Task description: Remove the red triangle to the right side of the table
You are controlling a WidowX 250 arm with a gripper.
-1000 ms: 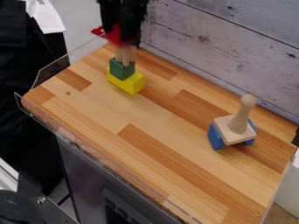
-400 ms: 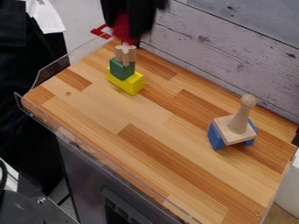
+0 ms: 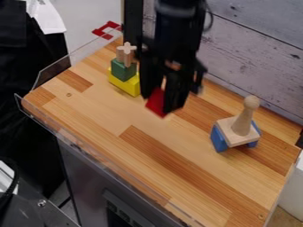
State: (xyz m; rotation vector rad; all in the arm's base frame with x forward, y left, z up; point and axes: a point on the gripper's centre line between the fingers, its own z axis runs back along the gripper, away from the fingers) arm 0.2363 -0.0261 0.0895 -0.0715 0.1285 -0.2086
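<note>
Camera view: the black gripper [image 3: 160, 101] hangs over the wall-side half of the worktop [image 3: 127, 146], its fingers closed around the red triangle [image 3: 155, 104]; whether the triangle touches the wood, I cannot tell. Near the worktop's top corner, a yellow block [image 3: 125, 85] carries a green block [image 3: 122, 70] and a pale wooden piece [image 3: 125, 52]. Towards the right corner, blue blocks [image 3: 218, 138] support a wooden plate with an upright peg [image 3: 241, 122].

Weathered grey-white planks [image 3: 254, 57] (knots and scuffs showing) stand behind a wooden tabletop [image 3: 112, 115] pieced from light and darker strips, a clear plastic guard [image 3: 50, 73] edging it, with pale grey floor [image 3: 80, 20] beyond its far left corner.
</note>
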